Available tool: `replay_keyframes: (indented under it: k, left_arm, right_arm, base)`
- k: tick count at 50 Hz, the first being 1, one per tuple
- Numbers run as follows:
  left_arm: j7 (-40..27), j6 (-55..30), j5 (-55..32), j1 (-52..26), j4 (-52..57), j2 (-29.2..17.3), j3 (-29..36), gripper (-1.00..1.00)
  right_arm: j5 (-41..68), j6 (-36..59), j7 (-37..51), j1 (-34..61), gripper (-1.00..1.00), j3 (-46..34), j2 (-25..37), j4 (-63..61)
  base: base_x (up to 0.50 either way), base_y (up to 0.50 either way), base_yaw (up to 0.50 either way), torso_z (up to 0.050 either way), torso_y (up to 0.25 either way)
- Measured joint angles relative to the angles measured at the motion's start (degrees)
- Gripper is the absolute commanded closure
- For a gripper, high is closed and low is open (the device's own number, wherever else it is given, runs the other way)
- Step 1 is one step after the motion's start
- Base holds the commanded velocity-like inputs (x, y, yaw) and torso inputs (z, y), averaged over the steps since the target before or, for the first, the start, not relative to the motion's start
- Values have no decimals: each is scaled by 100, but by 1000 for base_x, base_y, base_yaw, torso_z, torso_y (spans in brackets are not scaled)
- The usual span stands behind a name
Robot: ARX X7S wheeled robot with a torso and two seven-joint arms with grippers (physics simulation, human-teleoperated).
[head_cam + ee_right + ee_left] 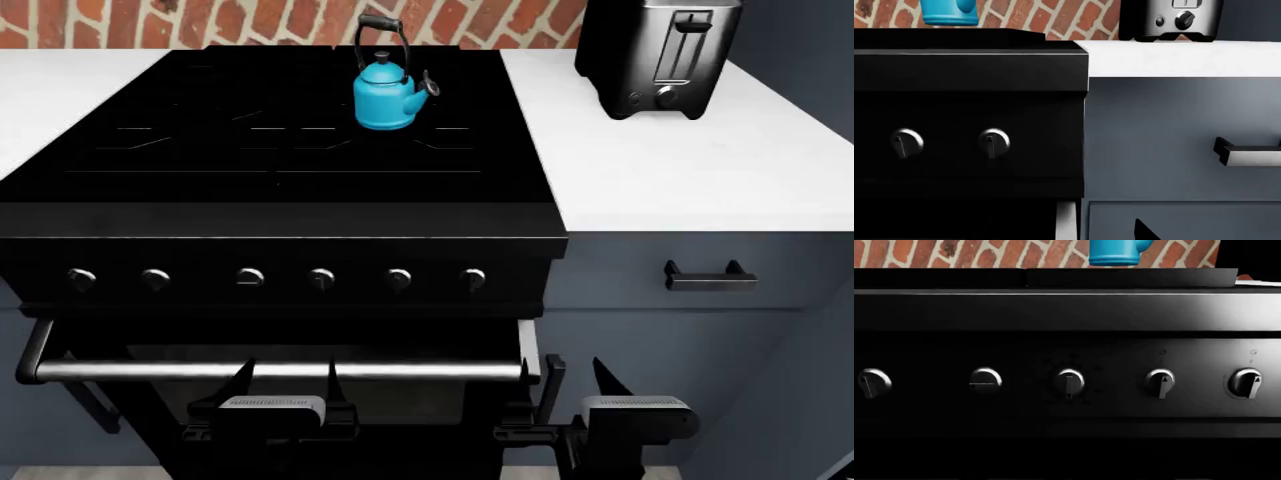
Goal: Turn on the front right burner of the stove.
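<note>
Sitting on the stove is a blue kettle, contents hidden; both grippers' jaw state is unclear.

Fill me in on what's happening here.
Nothing is being handled yet. The robot faces the stove, its left gripper and right gripper low in front of the oven-door bar, touching no knob. A blue kettle sits on the grates; a toaster stands on the counter.
</note>
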Motion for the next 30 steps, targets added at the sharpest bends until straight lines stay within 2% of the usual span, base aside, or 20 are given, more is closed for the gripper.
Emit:
replay_keyframes:
  k: [12, 30]
  left_arm:
    - [-68, -96, -242, -25, -15, -146, 137, -100]
    - [-219, -331, -519, -61, -1, -346, 339, -100]
  right_arm:
    - [164, 47, 154, -19, -100, -213, 130, -117]
    - [360, 92, 366, -18, -100, -472, 350, -234]
  base:
    - [0, 0, 0, 0, 0]
    - [0, 0, 0, -48, 0]
